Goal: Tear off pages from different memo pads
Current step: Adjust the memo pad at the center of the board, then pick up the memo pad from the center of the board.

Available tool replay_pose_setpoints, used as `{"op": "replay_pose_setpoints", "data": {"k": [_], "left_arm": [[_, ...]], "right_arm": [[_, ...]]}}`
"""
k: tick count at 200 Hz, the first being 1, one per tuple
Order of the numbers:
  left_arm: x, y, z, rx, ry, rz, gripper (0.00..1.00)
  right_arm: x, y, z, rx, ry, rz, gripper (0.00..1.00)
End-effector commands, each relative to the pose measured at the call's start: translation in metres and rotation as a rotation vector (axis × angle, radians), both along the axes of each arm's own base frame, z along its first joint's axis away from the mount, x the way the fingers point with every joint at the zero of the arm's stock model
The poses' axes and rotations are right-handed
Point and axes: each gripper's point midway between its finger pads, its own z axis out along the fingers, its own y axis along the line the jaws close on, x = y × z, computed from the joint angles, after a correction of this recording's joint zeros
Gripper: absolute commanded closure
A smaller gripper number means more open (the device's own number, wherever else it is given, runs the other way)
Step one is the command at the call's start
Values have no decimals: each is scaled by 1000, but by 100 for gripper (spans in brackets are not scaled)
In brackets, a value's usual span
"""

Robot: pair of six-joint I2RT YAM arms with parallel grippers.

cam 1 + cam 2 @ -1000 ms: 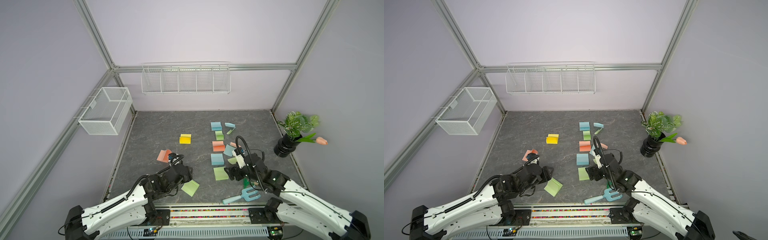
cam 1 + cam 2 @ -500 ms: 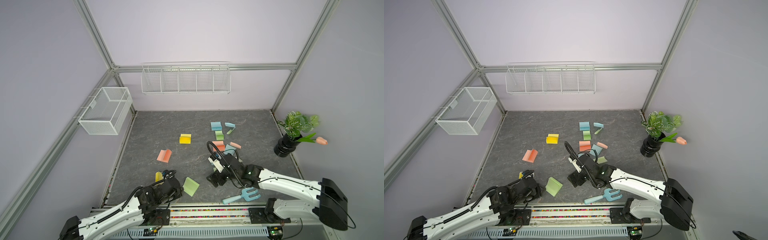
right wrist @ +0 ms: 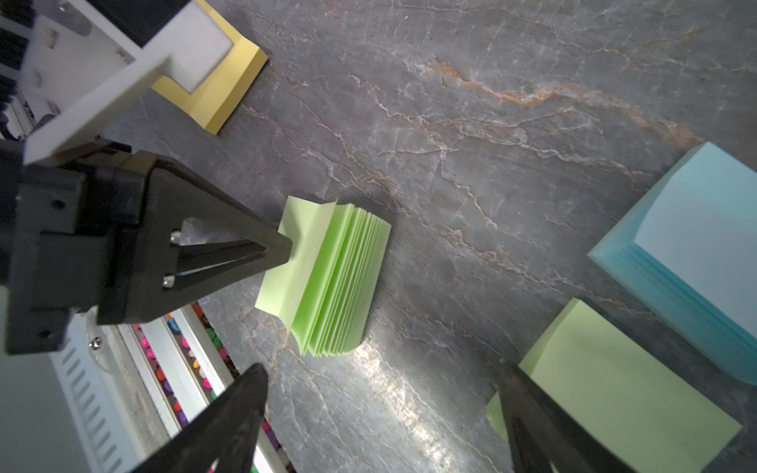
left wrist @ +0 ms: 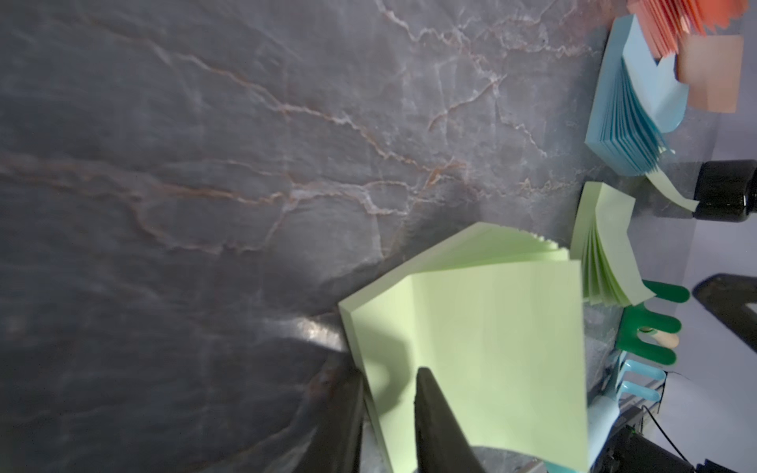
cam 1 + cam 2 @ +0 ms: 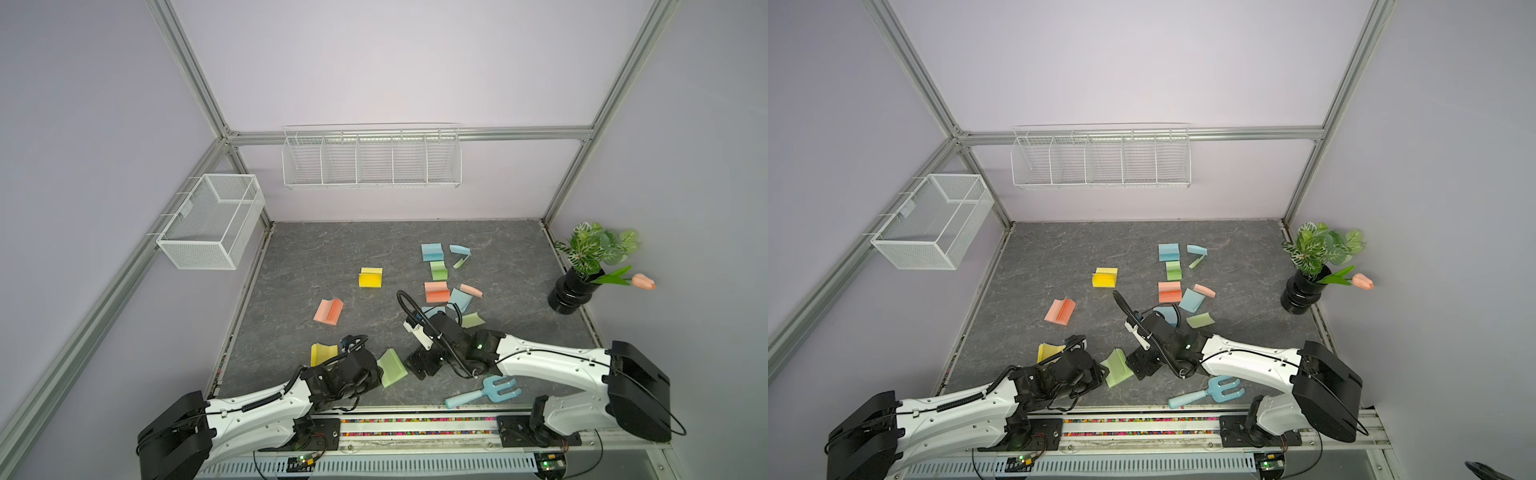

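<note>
Down at six o'clock on the dark marble table (image 5: 332, 257), both arms crowd the front edge! From seven o'clock the left arm (image 5: 266, 405) stretches in low, lying almost flat, wrist aimed toward three. From four o'clock the right arm (image 5: 552, 365) sweeps across, wrist bent down and turned toward nine.

Look at the right gripper (image 3: 381, 366): jaws spread wide over bare table, holding nothing. Just at its nine o'clock sits the light green memo pad (image 5: 394, 369), fanned open, block resting on the table. And the left gripper (image 3: 282, 250) has it! Its fingers are pinched together on the top page (image 3: 303, 229), which stands raised off the stack. One sheet in that pinch or several? Hard to say.

In both top views the left fingertips hide under the wrist body. From the right wrist view, a blue pad (image 3: 696, 245) and a second green pad (image 3: 614, 389) run off the picture's edge, the green one partly behind a finger. A yellow pad (image 3: 229, 98) sits half covered by the left wrist's white mount (image 3: 123, 53). The left wrist view is slightly blurred, but its far details are easy to read.
</note>
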Motion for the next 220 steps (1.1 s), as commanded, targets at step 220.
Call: {"op": "replay_pose_setpoints", "data": {"k": [220], "left_arm": [[16,-17,74,96,-146,-239,48]], "right_arm": [[12,-61,12,-43,-187,-77,11]]}}
